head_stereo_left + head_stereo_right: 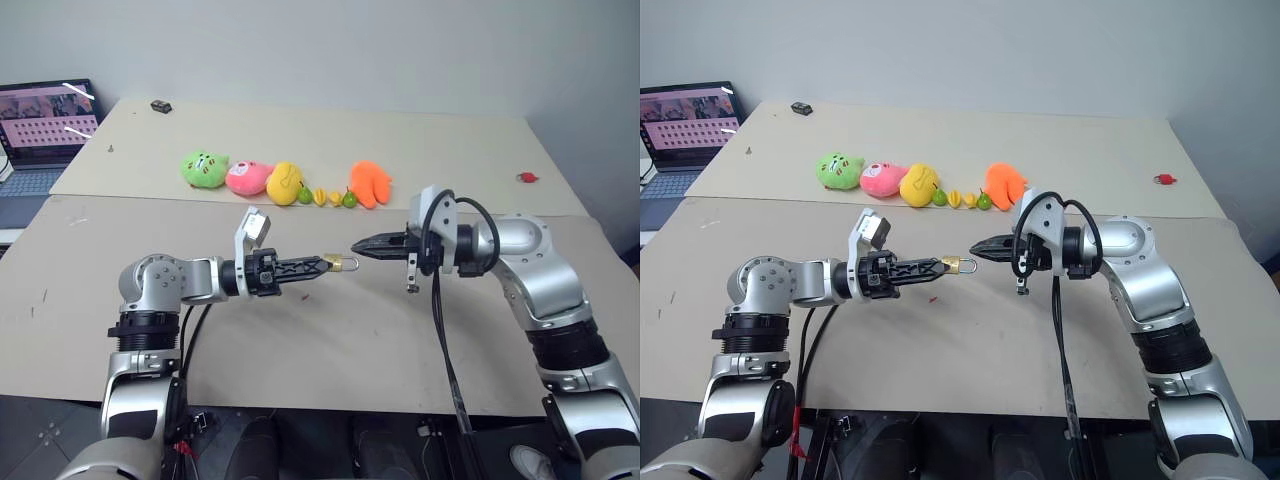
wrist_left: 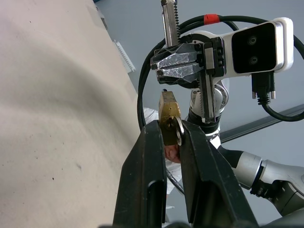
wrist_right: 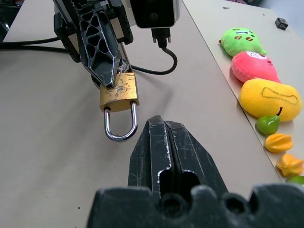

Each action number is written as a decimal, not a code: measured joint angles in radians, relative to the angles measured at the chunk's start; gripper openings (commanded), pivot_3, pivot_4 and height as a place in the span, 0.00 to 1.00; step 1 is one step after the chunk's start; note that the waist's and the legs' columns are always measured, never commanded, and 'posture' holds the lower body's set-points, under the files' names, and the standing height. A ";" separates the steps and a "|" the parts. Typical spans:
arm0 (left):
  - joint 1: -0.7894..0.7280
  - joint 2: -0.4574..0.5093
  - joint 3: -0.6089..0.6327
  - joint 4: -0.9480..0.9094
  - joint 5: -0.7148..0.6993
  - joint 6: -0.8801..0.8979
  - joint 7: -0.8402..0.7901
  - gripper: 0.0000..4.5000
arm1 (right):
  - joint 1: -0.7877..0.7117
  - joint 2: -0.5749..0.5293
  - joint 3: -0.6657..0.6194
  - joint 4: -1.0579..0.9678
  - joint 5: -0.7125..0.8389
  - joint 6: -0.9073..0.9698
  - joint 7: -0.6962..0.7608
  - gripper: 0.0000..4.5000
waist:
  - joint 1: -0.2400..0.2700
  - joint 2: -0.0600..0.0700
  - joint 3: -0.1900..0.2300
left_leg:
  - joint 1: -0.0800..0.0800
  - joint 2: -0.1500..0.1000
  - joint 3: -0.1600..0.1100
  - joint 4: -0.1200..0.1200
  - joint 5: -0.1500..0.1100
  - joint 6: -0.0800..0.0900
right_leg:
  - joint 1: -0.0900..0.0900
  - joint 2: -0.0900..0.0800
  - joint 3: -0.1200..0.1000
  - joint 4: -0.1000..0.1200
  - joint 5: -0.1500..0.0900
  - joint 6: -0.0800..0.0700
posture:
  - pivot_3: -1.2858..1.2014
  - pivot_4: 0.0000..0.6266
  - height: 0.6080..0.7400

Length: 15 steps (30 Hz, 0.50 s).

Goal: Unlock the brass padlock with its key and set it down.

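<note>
Left claw (image 1: 318, 268) clamped on the padlock (image 1: 341, 264) above the desk (image 1: 330, 340), shackle pointing at the right claw (image 1: 356, 248), right claw pressed together just beside the shackle, not touching, plush toys (image 1: 245, 176) and small fruits (image 1: 330, 197) in a row behind

My left gripper's black fingers (image 2: 161, 156) covered the lower body of the small gold-coloured brass padlock (image 2: 168, 114), so I could not see its keyhole. My closed right gripper (image 3: 164, 130) pinched no key.
</note>
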 measured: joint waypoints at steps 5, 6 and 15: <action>0.000 0.000 0.000 0.007 0.000 -0.002 0.000 0.00 | -0.013 -0.007 -0.028 -0.001 0.014 0.004 0.001 0.00 | 0.000 0.000 0.000 | 0.000 0.000 0.000 0.000 0.000 0.000 | 0.000 0.000 0.000 0.000 0.000 0.000 | 0.52 0.24 0.86; 0.000 0.000 0.000 0.008 0.000 -0.002 0.000 0.00 | -0.013 -0.007 -0.028 -0.003 0.014 0.005 0.001 0.00 | -0.001 0.000 0.000 | 0.000 0.000 0.000 0.000 0.000 0.000 | 0.000 0.000 0.000 0.000 0.000 0.000 | 0.52 0.24 0.86; 0.000 -0.001 0.000 0.012 0.000 -0.004 0.005 0.00 | 0.044 -0.017 -0.019 -0.081 0.049 0.066 0.034 0.00 | 0.000 0.000 0.000 | 0.000 0.000 0.000 0.000 0.000 0.000 | 0.000 0.000 0.000 0.000 0.000 0.000 | 0.52 0.24 0.86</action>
